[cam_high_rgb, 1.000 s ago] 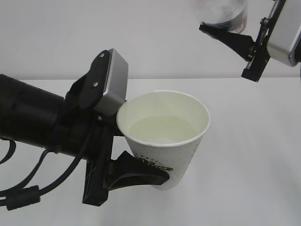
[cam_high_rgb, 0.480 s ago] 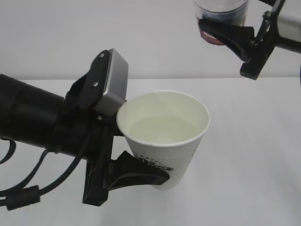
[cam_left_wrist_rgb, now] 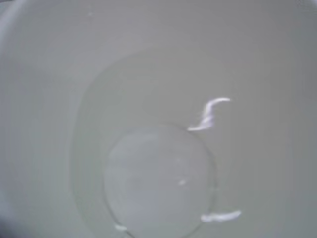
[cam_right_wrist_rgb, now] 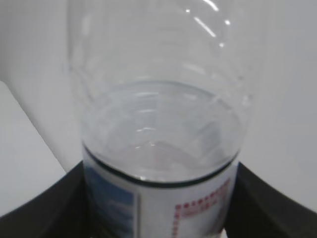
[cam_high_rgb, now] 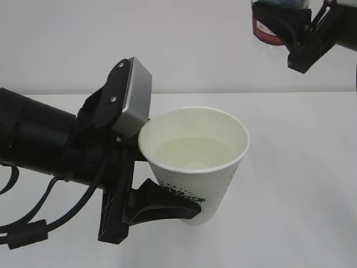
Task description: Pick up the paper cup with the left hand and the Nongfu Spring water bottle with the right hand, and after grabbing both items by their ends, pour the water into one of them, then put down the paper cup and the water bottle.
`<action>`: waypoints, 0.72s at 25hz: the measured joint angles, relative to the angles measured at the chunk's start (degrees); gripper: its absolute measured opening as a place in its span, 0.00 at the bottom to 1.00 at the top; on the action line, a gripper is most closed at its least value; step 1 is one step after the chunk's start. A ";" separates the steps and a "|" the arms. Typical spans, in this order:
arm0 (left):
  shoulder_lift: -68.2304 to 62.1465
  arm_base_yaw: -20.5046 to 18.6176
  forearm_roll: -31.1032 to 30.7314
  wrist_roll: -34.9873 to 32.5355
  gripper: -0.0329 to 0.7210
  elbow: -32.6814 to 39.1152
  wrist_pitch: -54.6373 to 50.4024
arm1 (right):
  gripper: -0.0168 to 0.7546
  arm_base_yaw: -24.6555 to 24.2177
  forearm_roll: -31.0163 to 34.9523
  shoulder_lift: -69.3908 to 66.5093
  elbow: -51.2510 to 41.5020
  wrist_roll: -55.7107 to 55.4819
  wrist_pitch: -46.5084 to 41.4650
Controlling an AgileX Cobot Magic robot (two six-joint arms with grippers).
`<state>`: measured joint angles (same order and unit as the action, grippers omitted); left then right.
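Note:
The white dimpled paper cup (cam_high_rgb: 220, 184) hangs mid-frame above the table, tilted slightly, with my left gripper (cam_high_rgb: 177, 177) shut on its wall; one black finger (cam_high_rgb: 162, 206) wraps the near side. Clear water (cam_high_rgb: 192, 152) lies in the cup. The left wrist view shows only the cup's cream inside (cam_left_wrist_rgb: 44, 99) and the water (cam_left_wrist_rgb: 158, 183); the jaws are hidden. At the top right my right gripper (cam_high_rgb: 281, 19) is shut on the Nongfu Spring water bottle (cam_high_rgb: 266, 30), mostly cut off by the frame. In the right wrist view the bottle (cam_right_wrist_rgb: 158, 198) stands between black fingers (cam_right_wrist_rgb: 44, 208), with water (cam_right_wrist_rgb: 158, 129) inside.
A white table (cam_high_rgb: 301, 167) spreads under both arms, its far edge meeting a plain white wall (cam_high_rgb: 184, 44). My thick black left arm (cam_high_rgb: 33, 139) and its cables fill the left side.
My right gripper has carried the bottle up and to the right, away from the cup. The left gripper and the cup have stayed still.

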<state>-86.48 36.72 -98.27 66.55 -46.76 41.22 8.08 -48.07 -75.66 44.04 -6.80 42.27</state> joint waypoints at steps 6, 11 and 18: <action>0.00 0.00 0.35 0.00 0.70 0.00 0.00 | 0.69 0.00 6.05 0.00 0.00 -0.03 -4.88; 0.00 0.00 1.11 0.00 0.70 0.00 0.00 | 0.69 0.00 11.97 0.00 0.00 -0.03 -7.00; 0.00 0.00 1.82 0.00 0.70 0.00 0.00 | 0.69 0.00 18.82 -2.96 0.00 1.51 -7.54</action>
<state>-86.48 36.72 -96.44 66.55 -46.76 41.22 8.08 -29.25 -78.63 44.04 -5.29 34.74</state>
